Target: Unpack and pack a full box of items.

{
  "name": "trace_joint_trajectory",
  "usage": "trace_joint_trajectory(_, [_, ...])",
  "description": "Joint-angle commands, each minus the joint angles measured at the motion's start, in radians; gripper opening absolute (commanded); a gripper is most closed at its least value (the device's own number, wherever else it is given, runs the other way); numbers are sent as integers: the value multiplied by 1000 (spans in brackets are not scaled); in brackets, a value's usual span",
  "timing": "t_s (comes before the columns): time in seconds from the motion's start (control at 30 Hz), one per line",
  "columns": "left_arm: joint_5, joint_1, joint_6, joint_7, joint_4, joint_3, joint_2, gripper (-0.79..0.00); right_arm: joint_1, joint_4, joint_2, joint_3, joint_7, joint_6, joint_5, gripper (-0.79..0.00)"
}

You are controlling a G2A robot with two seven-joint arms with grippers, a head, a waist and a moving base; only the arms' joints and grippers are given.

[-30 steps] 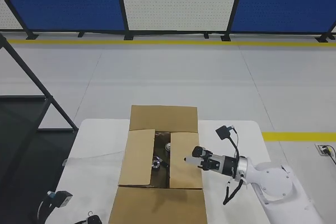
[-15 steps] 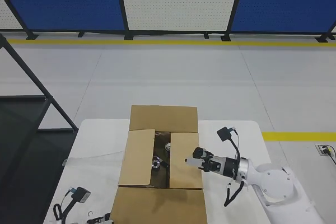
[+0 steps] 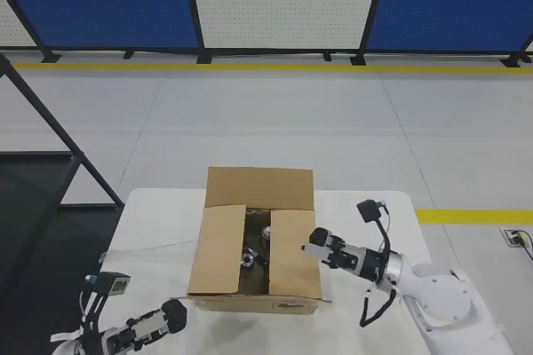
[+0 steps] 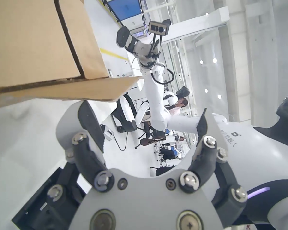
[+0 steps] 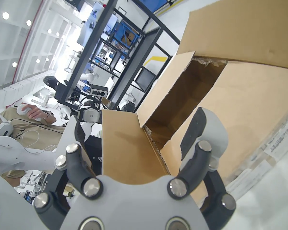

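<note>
On surface [image 3: 151, 222]: part-open cardboard box [image 3: 259, 188]. Right end effector [image 3: 313, 244], box's 3 o'clock, apart; left end effector [image 3: 173, 315], 7 o'clock, apart.

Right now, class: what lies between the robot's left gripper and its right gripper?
The cardboard box, its flaps partly open, stands between the left gripper and the right gripper, as the top view shows.

A white table [image 3: 151, 226] stands on a pale grey floor [image 3: 266, 124]. A black metal frame [image 3: 46, 122] stands just beside the table's left side. Far across the floor are blue panels [image 3: 107, 22], with a white panel full of tiny holes [image 3: 280, 22] between them. A yellow line [image 3: 266, 66] runs near them. A plug box with a cable [image 3: 513, 236] lies on the floor.
</note>
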Motion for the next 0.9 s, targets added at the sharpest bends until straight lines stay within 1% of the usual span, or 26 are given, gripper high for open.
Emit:
trace_joint_trajectory(0.0, [36, -11, 12, 18, -13, 9, 1, 0, -25, -11, 3, 19, -32, -6, 7, 0])
trace_joint_trajectory(0.07, [57, -14, 15, 17, -20, 11, 2, 0, -46, -25, 7, 39, -47, 20, -18, 0])
trace_joint_trajectory(0.43, [57, -14, 15, 17, -20, 11, 2, 0, -46, -25, 7, 39, -47, 20, -18, 0])
trace_joint_trajectory(0.5, [56, -18, 27, 44, -17, 14, 2, 0, -52, -25, 6, 36, -60, 26, -10, 0])
trace_joint_trajectory(0.67, [45, -75, 70, 125, 11, 50, -1, 0, -17, 32, -2, 17, -103, 58, 94, 0])
trace_joint_trajectory(0.8, [21, -123, 92, 178, 40, 86, -4, 0, 35, 107, -14, -5, -170, 100, 185, 0])
trace_joint_trajectory(0.87, [17, -141, 111, 217, 45, 108, -6, 0, 59, 134, -17, -16, -181, 131, 187, 0])
